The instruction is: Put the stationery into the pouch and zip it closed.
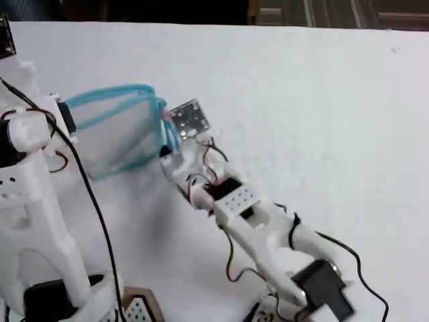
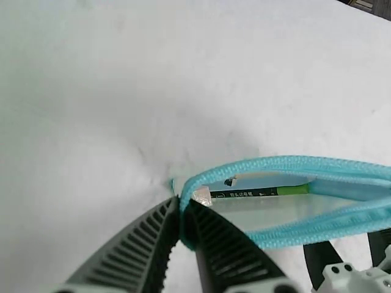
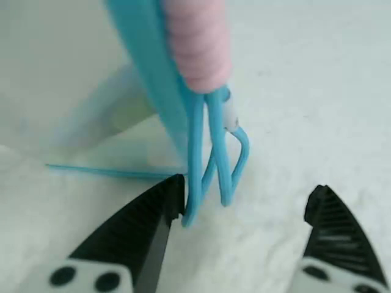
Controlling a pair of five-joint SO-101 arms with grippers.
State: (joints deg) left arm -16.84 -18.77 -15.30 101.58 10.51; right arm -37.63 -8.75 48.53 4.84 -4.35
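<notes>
One pouch (image 1: pixel 114 137), one green pencil (image 2: pixel 263 193), one white table (image 1: pixel 322 100).

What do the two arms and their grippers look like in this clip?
Both arms are white plastic with black motor blocks. The right arm carries thin red and black wires and a dotted panel; a black cable runs past the left arm. The left gripper and right gripper have dark, ribbed, tapered fingers.
</notes>
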